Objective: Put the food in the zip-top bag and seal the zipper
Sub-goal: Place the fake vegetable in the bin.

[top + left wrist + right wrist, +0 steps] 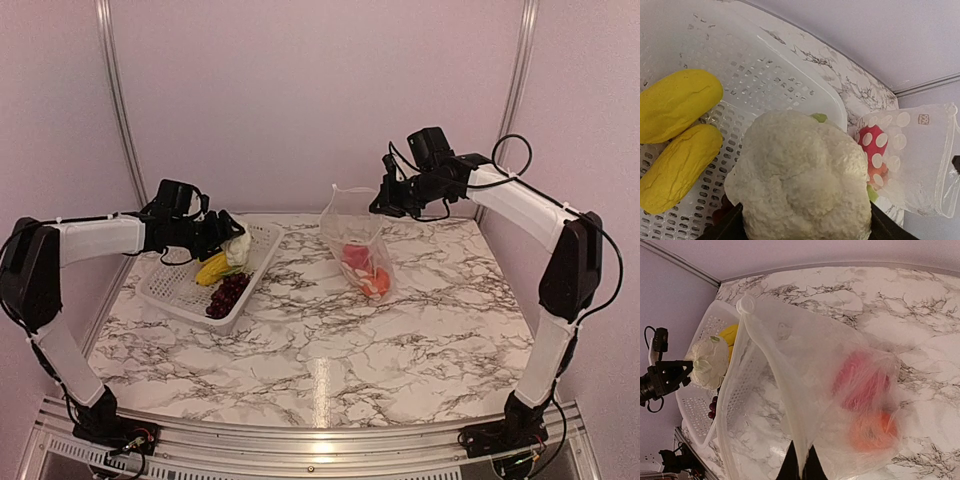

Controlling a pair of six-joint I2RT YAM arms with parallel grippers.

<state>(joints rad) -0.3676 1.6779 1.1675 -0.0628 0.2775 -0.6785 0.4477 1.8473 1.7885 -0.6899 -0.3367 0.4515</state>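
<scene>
Zip-top bag (356, 232) stands at back-centre of the table (400, 350), its top edge hoisted by my right gripper (383, 203), jaws pinched fully closed on the film. Red pepper (354, 254) and orange fruit (377, 284) sit in its bottom. Left gripper (230, 238) has its jaws spread wide, clamping the cauliflower (239, 250) over the far right corner of the basket (165, 290). Yellow pieces (212, 268) and grapes (228, 294) lie in the basket. Basket rim and bag are well apart, with a marble gap between.
</scene>
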